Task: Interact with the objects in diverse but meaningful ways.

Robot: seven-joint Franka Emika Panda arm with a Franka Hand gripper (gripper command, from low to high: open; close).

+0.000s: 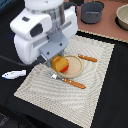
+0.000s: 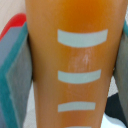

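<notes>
My gripper (image 1: 59,63) is shut on an orange ridged biscuit block (image 1: 61,63) and holds it well above a beige plate (image 1: 75,66). In the wrist view the block (image 2: 75,55) fills the frame, orange with pale curved stripes, clamped between grey-teal finger pads (image 2: 14,75). A red patch (image 2: 15,22) shows behind one pad; I cannot tell what it is. The white-blue fish (image 1: 13,74) lies on the black table at the exterior view's left. The dark grey pot (image 1: 92,11) stands at the back.
The plate rests on a pale woven mat (image 1: 95,100). Two orange-handled utensils lie on the mat, one beyond the plate (image 1: 88,58) and one in front of it (image 1: 74,83). A beige bowl (image 1: 122,15) sits at the back right.
</notes>
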